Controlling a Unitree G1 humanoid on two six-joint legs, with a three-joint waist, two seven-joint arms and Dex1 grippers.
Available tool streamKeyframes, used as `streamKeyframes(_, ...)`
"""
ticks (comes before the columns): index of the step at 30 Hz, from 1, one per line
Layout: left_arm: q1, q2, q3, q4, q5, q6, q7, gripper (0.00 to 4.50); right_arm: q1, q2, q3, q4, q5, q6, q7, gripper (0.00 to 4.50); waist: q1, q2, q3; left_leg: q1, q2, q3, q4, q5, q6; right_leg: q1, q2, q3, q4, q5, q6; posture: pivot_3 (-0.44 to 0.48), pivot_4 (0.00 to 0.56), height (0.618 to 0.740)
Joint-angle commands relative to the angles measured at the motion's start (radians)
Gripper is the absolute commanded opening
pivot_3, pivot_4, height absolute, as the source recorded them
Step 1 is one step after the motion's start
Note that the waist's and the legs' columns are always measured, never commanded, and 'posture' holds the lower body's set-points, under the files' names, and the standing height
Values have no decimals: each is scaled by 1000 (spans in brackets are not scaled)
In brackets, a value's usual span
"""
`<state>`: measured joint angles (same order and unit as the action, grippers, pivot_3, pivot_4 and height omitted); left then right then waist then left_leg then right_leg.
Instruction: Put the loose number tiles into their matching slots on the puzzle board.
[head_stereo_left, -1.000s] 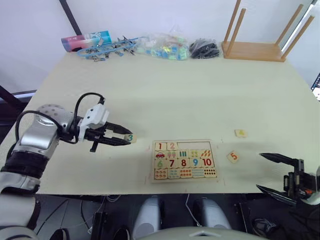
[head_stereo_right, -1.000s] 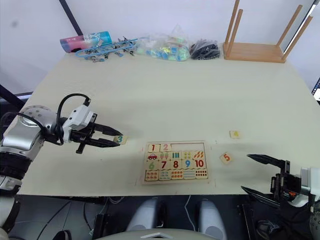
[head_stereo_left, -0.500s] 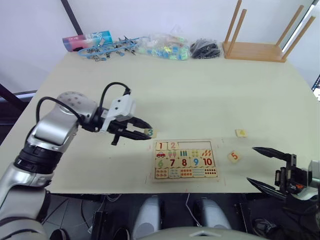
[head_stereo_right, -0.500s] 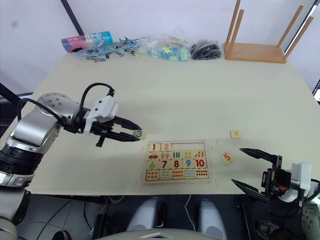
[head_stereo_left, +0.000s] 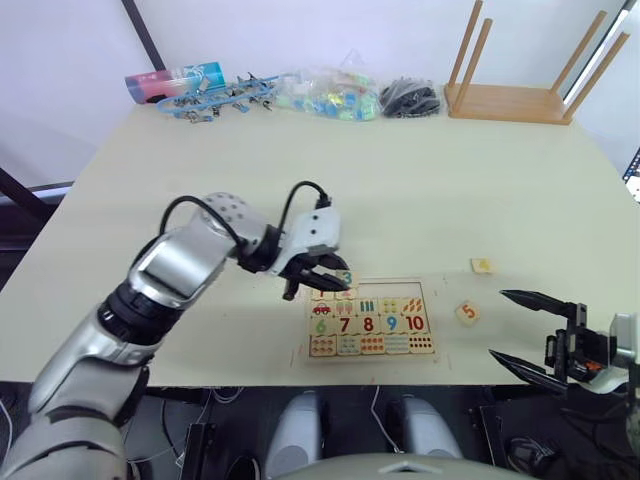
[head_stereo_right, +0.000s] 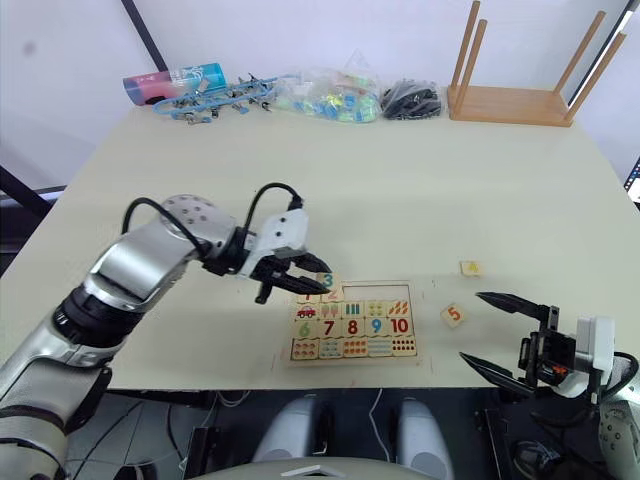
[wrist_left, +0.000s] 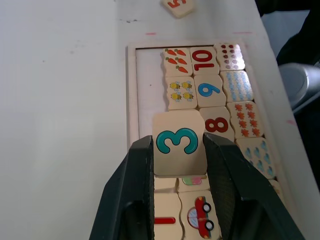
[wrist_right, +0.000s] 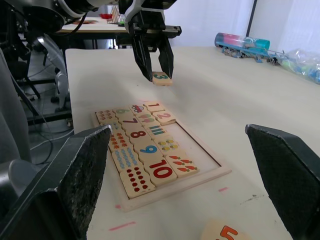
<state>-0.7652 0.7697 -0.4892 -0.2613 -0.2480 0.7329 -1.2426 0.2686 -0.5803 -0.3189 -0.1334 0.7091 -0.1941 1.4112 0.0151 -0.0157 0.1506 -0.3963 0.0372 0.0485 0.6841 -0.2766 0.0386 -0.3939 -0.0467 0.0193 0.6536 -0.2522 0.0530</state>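
The puzzle board (head_stereo_left: 432, 318) lies near the table's front edge, with picture tiles, numbers 6-10 and dot tiles in rows. Tiles 1 (wrist_right: 155, 106) and 2 (wrist_right: 164, 116) sit in its top row. The slots (wrist_left: 150, 85) beside them are bare. My left gripper (wrist_left: 179, 150) is shut on the number 3 tile (wrist_left: 179, 142) and holds it just above the top row, over the tiles near the 2. Loose tiles 5 (head_stereo_left: 466, 312) and 4 (head_stereo_left: 482, 266) lie on the table right of the board. My right gripper (head_stereo_left: 498, 323) hangs open further right, empty.
A wooden stand with upright dowels (head_stereo_left: 505, 100) is at the back right. Along the back edge lie a black bundle (head_stereo_left: 408, 97), a clear bag of coloured pieces (head_stereo_left: 325, 95), blue clips (head_stereo_left: 215, 98) and a tube (head_stereo_left: 175, 80).
My left gripper has carried the 3 tile to the right, from the table left of the board to above its top row. The right gripper has barely shifted.
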Motion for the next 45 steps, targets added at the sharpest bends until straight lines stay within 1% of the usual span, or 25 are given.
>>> streamKeyframes(1,-37,-28,-32,-2,38,12,11,954,-2,8,-3,-7,3,-2,-6,4500,0,0,0,0,0,0,0,0,0,0,0,0,0,0,0,0,150,737)
streamKeyframes(7,-69,-83,-100,13,98,40,28,954,-13,19,-4,1,-4,-13,-12,4500,0,0,0,0,0,0,0,0,0,0,0,0,0,0,0,0,150,737)
streamKeyframes(13,-90,-126,-133,33,139,74,50,954,-26,20,-11,28,-8,-28,-3,4500,0,0,0,0,0,0,0,0,0,0,0,0,0,0,0,0,150,737)
streamKeyframes(24,-102,-134,-185,33,188,105,44,954,-1,38,-10,15,-18,-55,-9,4500,0,0,0,0,0,0,0,0,0,0,0,1,0,0,0,0,150,737)
streamKeyframes(45,-94,-151,-198,76,239,74,38,954,1,27,-20,21,-17,-66,-13,4500,0,0,0,0,0,0,0,0,0,0,0,1,1,0,0,0,150,737)
